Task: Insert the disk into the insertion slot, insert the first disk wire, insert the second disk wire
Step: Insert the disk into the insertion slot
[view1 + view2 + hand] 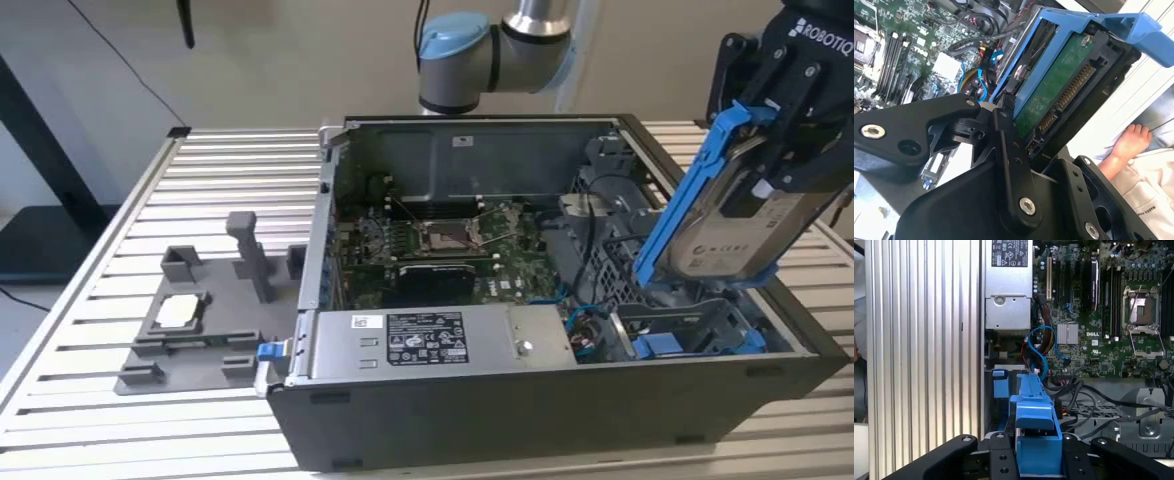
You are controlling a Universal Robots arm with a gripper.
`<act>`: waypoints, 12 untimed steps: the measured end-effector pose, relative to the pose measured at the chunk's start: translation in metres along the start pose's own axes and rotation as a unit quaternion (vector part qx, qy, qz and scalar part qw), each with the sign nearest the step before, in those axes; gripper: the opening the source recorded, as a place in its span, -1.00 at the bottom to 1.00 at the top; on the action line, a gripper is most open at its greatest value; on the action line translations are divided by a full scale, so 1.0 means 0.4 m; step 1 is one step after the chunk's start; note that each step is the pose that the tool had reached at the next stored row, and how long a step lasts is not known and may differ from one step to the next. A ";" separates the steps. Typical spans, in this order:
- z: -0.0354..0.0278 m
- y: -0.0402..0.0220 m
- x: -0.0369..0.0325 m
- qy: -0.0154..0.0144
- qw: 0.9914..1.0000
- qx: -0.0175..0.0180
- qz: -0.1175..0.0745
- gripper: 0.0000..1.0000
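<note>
Closest to the camera in the first wrist view was the claw [1038, 462], clenched on the disk [1036, 435]. Its black fingers [999, 460] pressed on each side of the disk's bright blue frame.

In the exterior view the disk [727, 230] hung over the computer case [534, 400], above the case's corner at the exterior view's right. It stood on end and leaned a little, with its white label facing out. It was not in the slot yet. Its low end was just above the drive bay [681, 335] inside the case (I could not tell if they touched).

In the second wrist view the disk's green underside [1054, 95] showed, with its row of gold plug pins. A person's hand [1126, 142] rested outside the case, past the disk.

Inside the case lay the big green board [441, 245], flat on the case's floor. The grey power box [414, 340] sat along the case's front wall. Blue wires [1041, 347] curled inside the case between the power box and the drive bay.

The case stood open on a ribbed metal counter [134, 200]. A grey holder [200, 330] sat on the counter just beside the case, on the exterior view's left.
</note>
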State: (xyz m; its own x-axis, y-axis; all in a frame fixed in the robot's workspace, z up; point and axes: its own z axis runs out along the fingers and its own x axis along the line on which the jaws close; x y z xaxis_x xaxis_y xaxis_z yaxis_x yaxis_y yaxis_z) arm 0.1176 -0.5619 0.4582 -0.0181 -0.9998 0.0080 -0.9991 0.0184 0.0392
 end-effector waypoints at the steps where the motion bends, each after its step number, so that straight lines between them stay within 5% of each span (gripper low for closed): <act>1: 0.001 0.000 0.000 0.000 1.000 0.000 0.000 -0.35; 12: 0.010 0.000 0.000 0.000 1.000 0.000 0.000 -0.35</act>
State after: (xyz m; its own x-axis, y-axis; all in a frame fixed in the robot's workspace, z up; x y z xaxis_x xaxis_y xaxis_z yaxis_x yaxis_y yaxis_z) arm 0.1176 -0.5619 0.4543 -0.0181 -0.9998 0.0083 -0.9991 0.0184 0.0393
